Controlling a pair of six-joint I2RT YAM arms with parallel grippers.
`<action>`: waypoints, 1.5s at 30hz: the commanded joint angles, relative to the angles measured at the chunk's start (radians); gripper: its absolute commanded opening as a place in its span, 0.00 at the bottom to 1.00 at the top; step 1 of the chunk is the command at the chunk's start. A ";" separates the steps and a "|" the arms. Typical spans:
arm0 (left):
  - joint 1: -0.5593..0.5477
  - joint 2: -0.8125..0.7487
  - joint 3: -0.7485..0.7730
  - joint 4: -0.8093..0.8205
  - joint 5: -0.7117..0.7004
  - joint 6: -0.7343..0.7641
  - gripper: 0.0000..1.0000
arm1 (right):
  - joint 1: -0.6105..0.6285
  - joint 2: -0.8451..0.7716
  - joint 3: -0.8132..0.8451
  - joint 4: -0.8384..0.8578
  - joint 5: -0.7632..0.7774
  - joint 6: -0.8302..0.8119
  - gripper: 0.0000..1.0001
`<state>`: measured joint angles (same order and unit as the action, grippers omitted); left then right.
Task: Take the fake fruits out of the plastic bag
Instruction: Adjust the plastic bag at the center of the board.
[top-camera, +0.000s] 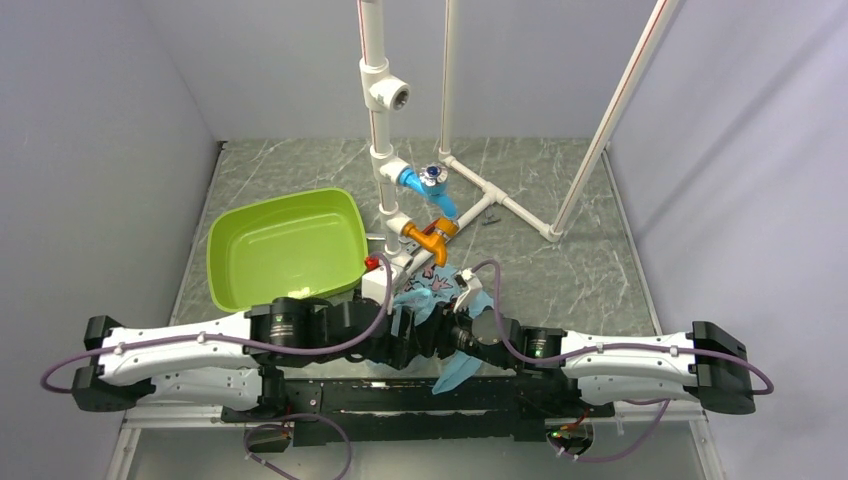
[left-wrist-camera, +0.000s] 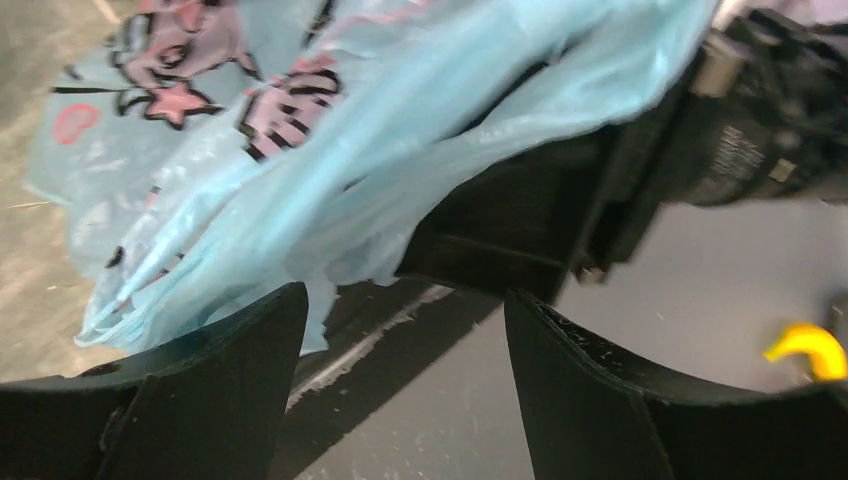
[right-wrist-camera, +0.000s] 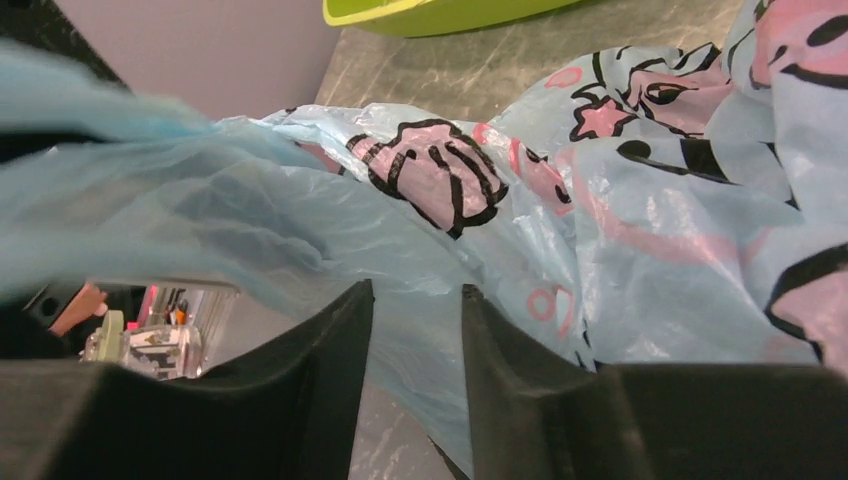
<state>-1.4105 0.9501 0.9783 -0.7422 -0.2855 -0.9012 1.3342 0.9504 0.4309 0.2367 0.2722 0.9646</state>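
Your right pincer (right-wrist-camera: 415, 330) sits narrowly apart astride a fold of the plastic bag (right-wrist-camera: 620, 230), bunched between both wrists, left pincer (left-wrist-camera: 405, 310) wide apart beside it, probably to spread it; fake fruits unseen.

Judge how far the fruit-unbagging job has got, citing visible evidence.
Done: nothing; no fruit is visible outside the plastic bag. In hand: the right gripper straddles a bag fold, the left gripper open beside it. Remaining: taking out every fruit.
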 joint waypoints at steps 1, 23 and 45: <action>-0.025 0.067 0.058 -0.114 -0.259 -0.101 0.77 | 0.005 -0.012 -0.020 0.072 -0.018 0.032 0.35; -0.027 0.036 -0.116 -0.137 -0.492 -0.220 0.00 | -0.019 -0.027 0.078 -0.803 0.524 0.342 0.31; 0.231 -0.044 -0.009 0.397 -0.014 0.342 0.00 | -0.320 -0.283 0.327 -0.654 -0.038 -0.513 0.61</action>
<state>-1.1851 0.9127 0.9287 -0.3832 -0.4076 -0.6357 1.0126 0.6567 0.6407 -0.5133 0.4808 0.6624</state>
